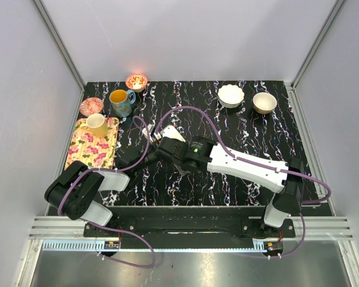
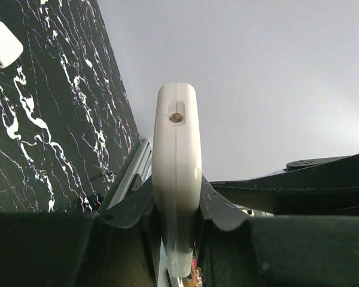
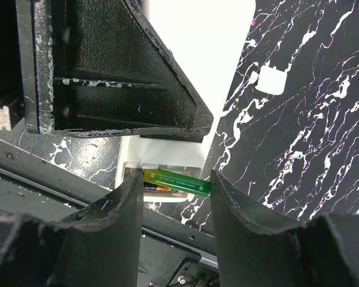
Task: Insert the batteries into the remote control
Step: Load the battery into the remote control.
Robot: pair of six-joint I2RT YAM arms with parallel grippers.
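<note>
You are viewing the remote control [image 1: 172, 133] over the table [image 1: 257, 134], just left of centre. The left gripper [image 2: 177, 200] is clamping it; its fingers [image 2: 131, 209] are pressing against the two broad faces, and the remote's narrow end is projecting past the fingertips. The right arm is spanning the table from its base at the near right to the centre. The right gripper [image 3: 176, 179] is hovering at the open battery bay in the remote's white back. A green battery [image 3: 178, 182] is sitting tilted across that bay; the right fingers [image 3: 122, 203] are standing apart, one at each end of the battery; you cannot tell whether they are pinching it. A small white piece [image 3: 271, 79] is lying flat on the table near the remote, apart from it. Two white bowls [image 1: 231, 95] are sitting at the far right.
</note>
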